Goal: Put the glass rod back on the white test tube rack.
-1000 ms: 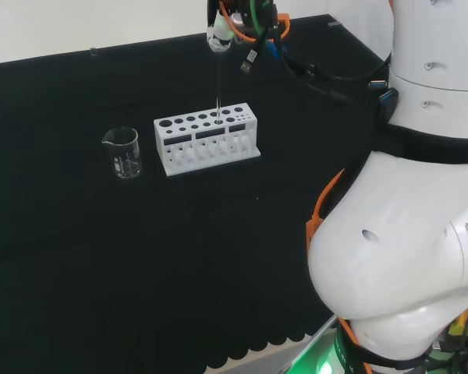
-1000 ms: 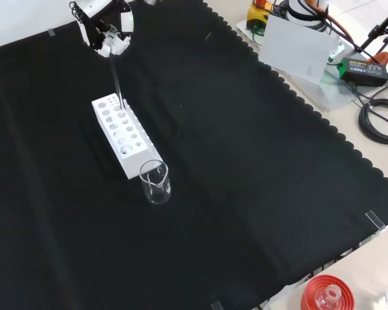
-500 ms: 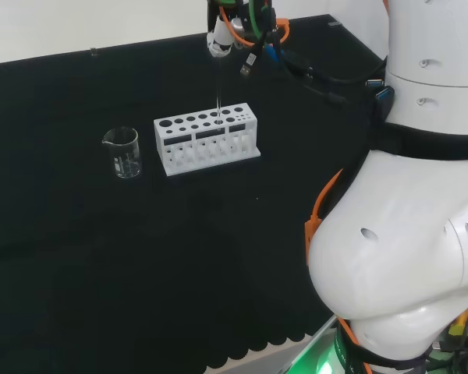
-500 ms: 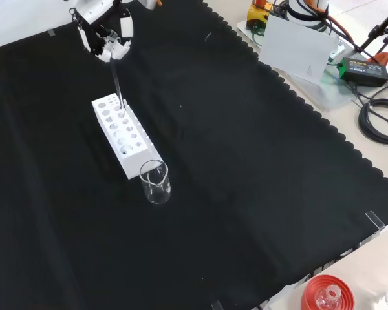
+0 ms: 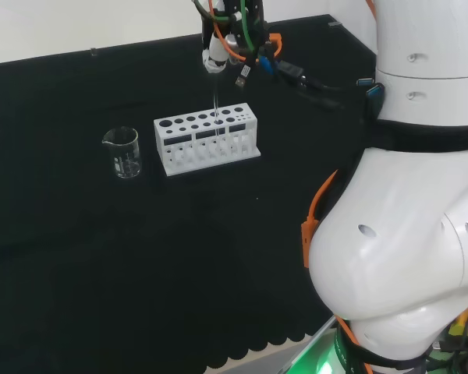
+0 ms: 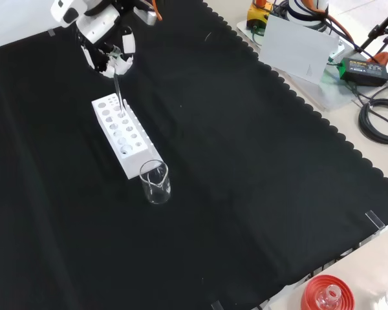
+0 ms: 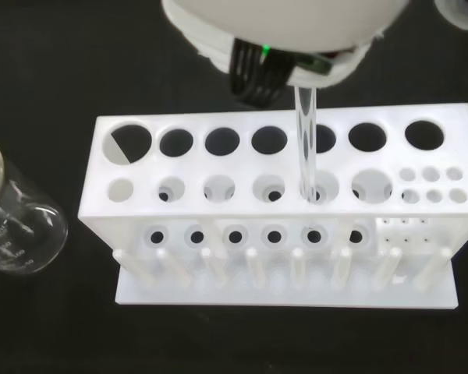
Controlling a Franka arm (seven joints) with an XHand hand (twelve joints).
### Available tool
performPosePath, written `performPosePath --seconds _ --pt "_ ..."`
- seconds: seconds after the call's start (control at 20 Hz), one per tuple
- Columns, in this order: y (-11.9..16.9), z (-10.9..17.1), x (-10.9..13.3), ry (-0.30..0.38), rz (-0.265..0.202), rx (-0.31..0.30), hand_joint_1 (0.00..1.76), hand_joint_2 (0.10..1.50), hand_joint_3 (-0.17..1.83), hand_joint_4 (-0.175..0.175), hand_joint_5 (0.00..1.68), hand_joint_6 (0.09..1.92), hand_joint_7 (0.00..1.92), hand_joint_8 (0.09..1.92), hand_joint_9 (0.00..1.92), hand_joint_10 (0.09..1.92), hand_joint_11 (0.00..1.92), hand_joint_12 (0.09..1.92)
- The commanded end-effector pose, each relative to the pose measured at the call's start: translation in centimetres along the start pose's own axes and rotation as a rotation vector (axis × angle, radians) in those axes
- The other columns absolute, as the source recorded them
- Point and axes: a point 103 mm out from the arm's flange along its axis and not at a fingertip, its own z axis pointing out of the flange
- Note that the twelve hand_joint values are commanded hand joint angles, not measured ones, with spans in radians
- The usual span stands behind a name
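Note:
The white test tube rack (image 5: 207, 139) stands on the black cloth, also seen in the front view (image 6: 130, 150). Straight above it the hand (image 5: 216, 56) is shut on the top of the clear glass rod (image 5: 217, 97), which hangs upright. In the wrist view the glass rod (image 7: 306, 148) drops from under the hand (image 7: 281, 23) into a hole in the middle row of the rack (image 7: 242, 204), toward the end with the small holes. In the front view the hand (image 6: 107, 50) holds the rod (image 6: 118, 92) over the rack's far end.
An empty glass beaker (image 5: 123, 152) stands left of the rack in the head view and just in front of the rack's near end in the front view (image 6: 155, 183). A red ribbed stand (image 6: 326, 294) sits at the cloth's near edge. Cables and paper (image 6: 297, 45) lie beyond the scalloped edge.
The hand has come down toward the rack, and the rod's lower end has sunk into the rack hole. Rack and beaker have stayed put.

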Motion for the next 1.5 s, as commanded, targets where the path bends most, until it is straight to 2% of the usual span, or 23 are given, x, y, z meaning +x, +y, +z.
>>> performPosePath --seconds 0.05,1.5 --pt "0.8 0.8 0.1 -0.006 -0.005 0.010 1.33 0.63 0.69 -0.175 1.20 0.59 1.43 0.61 1.83 0.16 1.59 0.58" --pt "2.1 2.8 0.7 -0.031 -0.018 0.053 1.33 0.63 0.69 -0.175 1.20 0.59 1.43 0.61 1.83 0.16 1.59 0.58"
